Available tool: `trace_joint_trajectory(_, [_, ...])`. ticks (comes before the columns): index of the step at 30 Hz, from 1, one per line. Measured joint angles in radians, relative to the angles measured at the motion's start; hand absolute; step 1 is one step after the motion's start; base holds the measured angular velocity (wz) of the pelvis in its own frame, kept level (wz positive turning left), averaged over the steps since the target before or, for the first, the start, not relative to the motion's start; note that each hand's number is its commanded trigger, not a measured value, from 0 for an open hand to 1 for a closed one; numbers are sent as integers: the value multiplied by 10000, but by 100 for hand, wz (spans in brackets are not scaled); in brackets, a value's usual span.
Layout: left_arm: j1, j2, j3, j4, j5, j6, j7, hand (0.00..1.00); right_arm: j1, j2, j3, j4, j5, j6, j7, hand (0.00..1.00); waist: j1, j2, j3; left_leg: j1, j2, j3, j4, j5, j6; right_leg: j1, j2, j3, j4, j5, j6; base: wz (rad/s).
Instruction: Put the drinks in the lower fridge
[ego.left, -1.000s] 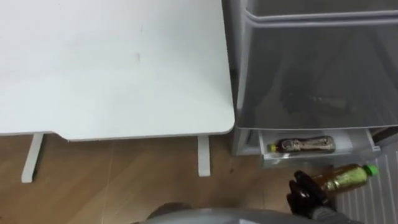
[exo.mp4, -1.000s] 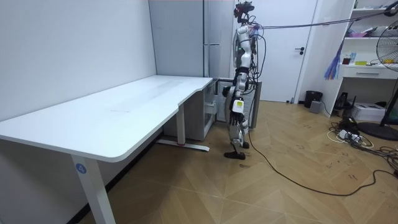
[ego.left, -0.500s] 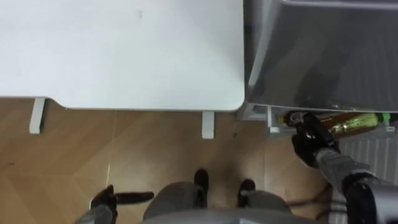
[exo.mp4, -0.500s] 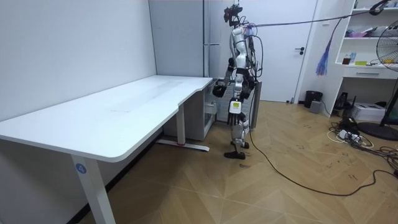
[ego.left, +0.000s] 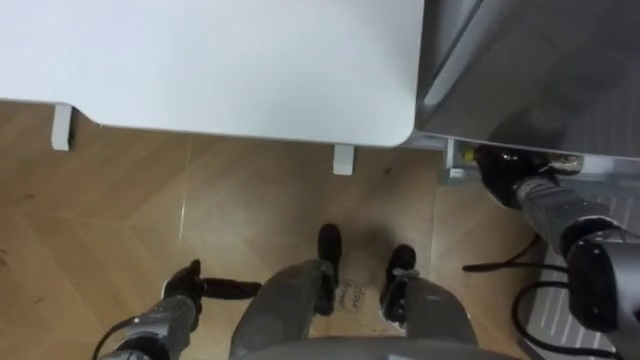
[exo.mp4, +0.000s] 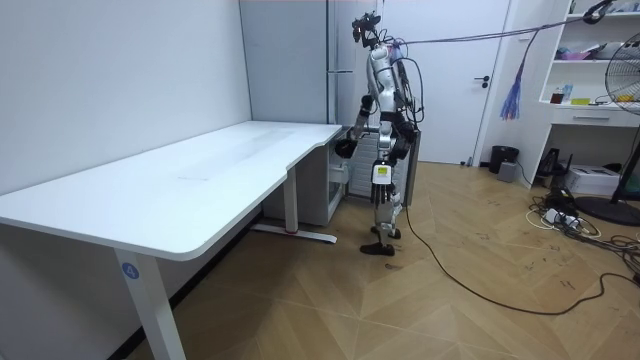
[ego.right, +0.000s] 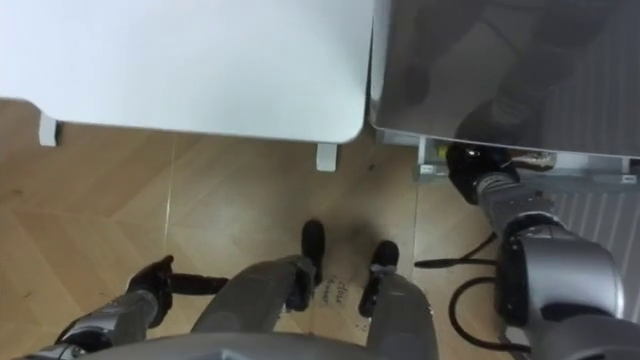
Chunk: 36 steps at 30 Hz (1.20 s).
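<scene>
Left eye view: the black right hand (ego.left: 497, 166) is inside the pale lower drawer (ego.left: 455, 162) of the grey fridge (ego.left: 520, 70), beside the white rectangular table (ego.left: 220, 60). Whether it grips anything cannot be told.

Right eye view: a sliver of a yellowish-labelled drink bottle (ego.right: 527, 158) lies in that drawer, just beside the hand. The left hand (ego.right: 150, 285) hangs low, relaxed and empty.

Room view: the robot stands upright at the fridge. The bottle should probably be laid flat and released only once it rests.
</scene>
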Motion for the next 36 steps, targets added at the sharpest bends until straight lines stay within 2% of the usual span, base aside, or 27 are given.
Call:
trace_joint_trajectory(2, [-17,104,-29,-79,-27,2,-1,0,-63,-50,33,-10,49,16,-11,100,-16,-66,36,-150,-5,52,20,17,28,-179,-39,-14,91,1,3,0])
trace_joint_trajectory(3, [-17,163,-145,-119,-49,1,-9,0,-126,-120,104,-56,95,44,-81,69,-17,-77,37,-244,-14,114,31,31,50,-319,-76,-8,188,0,5,-5])
trace_joint_trajectory(4, [-17,209,-249,-122,-91,1,-27,0,-235,-169,124,-103,241,74,-190,0,-9,-76,36,-341,-15,207,59,39,64,-449,-115,1,265,0,6,-7])
trace_joint_trajectory(10, [-13,338,-374,-115,-118,11,-32,0,-467,-316,393,-183,876,78,-292,0,7,-68,33,-438,-23,229,145,68,107,-629,-171,26,502,-13,0,-2])
trace_joint_trajectory(16, [-5,342,-633,-119,-204,7,-92,0,-558,-375,404,-209,886,69,-299,0,46,-68,32,-437,-28,229,168,159,135,-659,-199,22,630,-24,-13,2])
trace_joint_trajectory(26, [6,343,-631,-184,-203,-15,-81,0,-519,-398,409,-203,876,55,-314,0,85,-46,18,-367,-31,230,175,192,126,-584,-207,10,668,-11,-31,0])
trace_joint_trajectory(34, [65,346,-445,-251,-94,8,-116,0,-58,-427,510,-111,496,85,36,0,-8,-33,-4,347,-17,190,106,189,123,236,-138,-75,398,-27,-8,4])
trace_joint_trajectory(36, [163,358,-309,-282,-112,8,-131,0,197,-442,444,-119,511,80,45,0,-41,-26,-54,571,-23,152,52,187,121,520,-116,-133,282,-36,7,10])
